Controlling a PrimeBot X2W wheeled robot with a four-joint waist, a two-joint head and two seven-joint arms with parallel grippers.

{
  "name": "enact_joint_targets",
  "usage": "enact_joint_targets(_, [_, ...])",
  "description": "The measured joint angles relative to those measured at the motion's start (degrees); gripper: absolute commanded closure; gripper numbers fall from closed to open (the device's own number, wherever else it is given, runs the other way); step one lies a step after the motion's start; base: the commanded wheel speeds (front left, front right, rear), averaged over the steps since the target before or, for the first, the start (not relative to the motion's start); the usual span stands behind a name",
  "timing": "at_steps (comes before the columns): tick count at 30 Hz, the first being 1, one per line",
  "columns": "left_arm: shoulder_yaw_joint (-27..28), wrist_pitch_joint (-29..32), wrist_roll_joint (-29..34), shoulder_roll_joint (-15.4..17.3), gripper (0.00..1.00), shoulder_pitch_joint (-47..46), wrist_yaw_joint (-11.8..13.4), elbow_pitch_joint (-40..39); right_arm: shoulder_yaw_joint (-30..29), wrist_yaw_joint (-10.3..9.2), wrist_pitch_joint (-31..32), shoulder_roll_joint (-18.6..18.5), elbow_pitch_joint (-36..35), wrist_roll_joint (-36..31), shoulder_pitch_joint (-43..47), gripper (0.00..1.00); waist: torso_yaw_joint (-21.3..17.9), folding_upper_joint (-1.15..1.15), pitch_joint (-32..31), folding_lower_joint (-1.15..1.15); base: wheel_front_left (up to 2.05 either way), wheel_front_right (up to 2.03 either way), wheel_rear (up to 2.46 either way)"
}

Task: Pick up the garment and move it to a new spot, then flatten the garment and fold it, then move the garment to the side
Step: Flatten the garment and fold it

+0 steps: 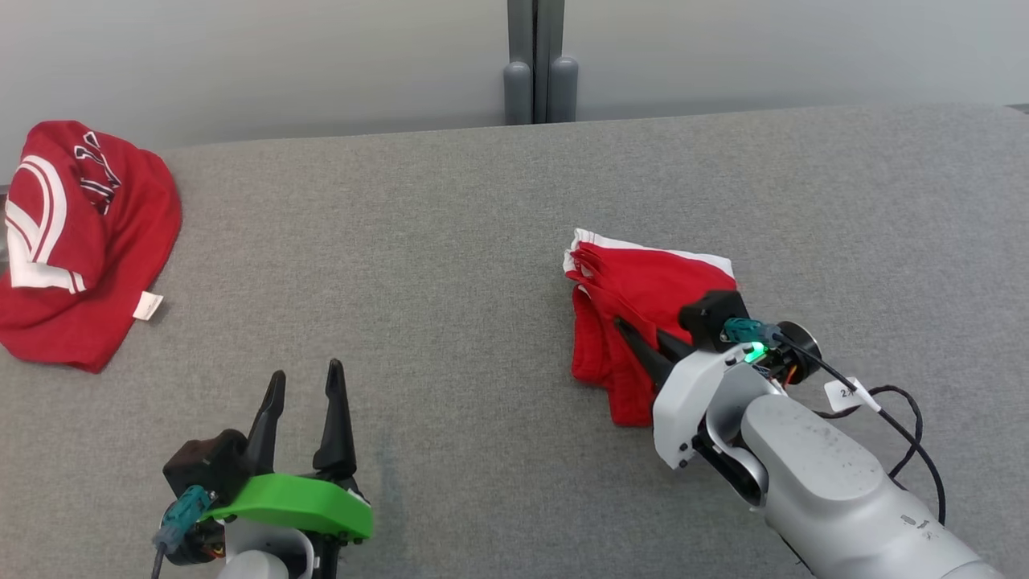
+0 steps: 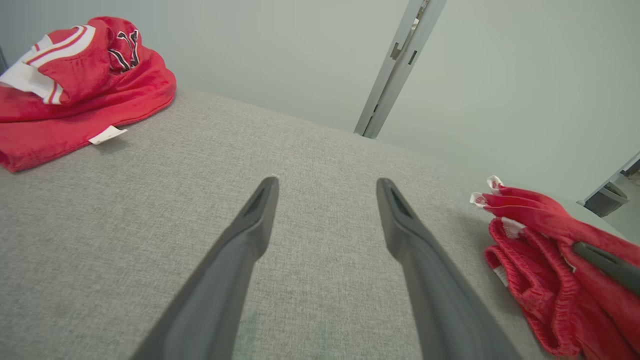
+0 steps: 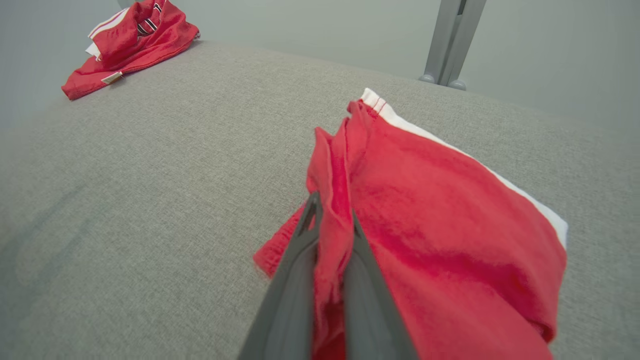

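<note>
Our right fingers [image 3: 292, 285] pinch the folded garment [image 3: 425, 215] between them; left fingers [image 2: 235, 260] spread, empty. Folding looks done, we reckon; only moving aside remains.

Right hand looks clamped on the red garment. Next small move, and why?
Likely open the right hand and let go. It is shut on a fold of the red garment, which lies bunched on the grey table, so it needs releasing to lie where it is. The left hand is open, apart from it, holding nothing.
</note>
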Motion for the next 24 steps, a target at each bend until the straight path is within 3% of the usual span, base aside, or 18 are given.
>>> enact_joint_targets(6, [0.0,0.0,0.4,-0.5,0.0,0.1,-0.5,0.4,0.5,0.0,1.7,-0.5,-1.4,-0.3,1.3,0.98,-0.8,0.0,0.1,0.0,0.0,0.0,0.0])
enact_joint_targets(8, [-0.1,0.0,0.4,-0.7,0.0,0.1,-0.6,0.5,1.2,0.0,1.7,-0.2,-1.7,-0.4,1.9,0.59,-0.8,0.0,0.1,0.0,0.0,0.0,0.0])
enact_joint_targets(9, [0.0,0.0,0.4,-0.7,0.0,0.1,-0.7,0.7,1.6,0.0,1.7,0.0,-2.1,-0.3,2.2,0.03,-0.8,0.0,0.1,0.0,0.0,0.0,0.0])
enact_joint_targets(17, [-0.7,0.0,1.1,-1.1,0.0,0.2,-1.1,1.6,4.0,0.0,-0.5,0.4,-6.1,1.2,4.0,0.0,-0.6,0.0,-0.7,0.0,0.0,0.0,0.0])
enact_joint_targets(24, [-1.5,0.0,1.2,-1.5,0.0,1.0,-1.2,1.8,-1.6,0.0,-3.0,-1.3,-8.7,0.2,4.5,0.0,-0.8,0.0,-1.9,0.0,0.0,0.0,0.0])
